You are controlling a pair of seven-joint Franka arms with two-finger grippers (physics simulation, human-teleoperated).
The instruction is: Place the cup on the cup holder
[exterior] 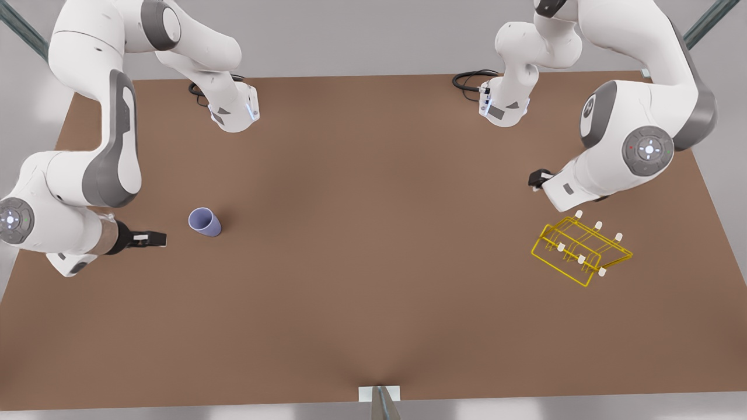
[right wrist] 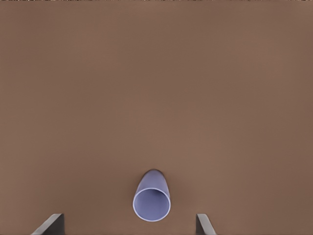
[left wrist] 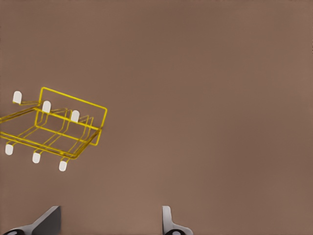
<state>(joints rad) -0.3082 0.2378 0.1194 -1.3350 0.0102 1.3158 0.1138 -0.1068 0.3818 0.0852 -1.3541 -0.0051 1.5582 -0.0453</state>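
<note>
My right pincer (exterior: 156, 238) hangs low by the tabletop's (exterior: 373, 245) edge at the front view's left, fingers spread wide with nothing between them, and the cup (exterior: 205, 222) lies just beside it, straight ahead of the fingertips. My right arm is the nearer one by far. From the right wrist the cup (right wrist: 152, 199) sits centred between my two fingers (right wrist: 49, 225), its open mouth turned toward me. I judge it to be standing upright on its base, seen from above.

My left pincer (exterior: 538, 179) waits over the opposite side, also wide open and empty, near the cup holder (exterior: 581, 249). That yellow rack (left wrist: 54, 128) stands well apart from the cup, its white-capped pegs pointing up and outward — the cup's destination.
</note>
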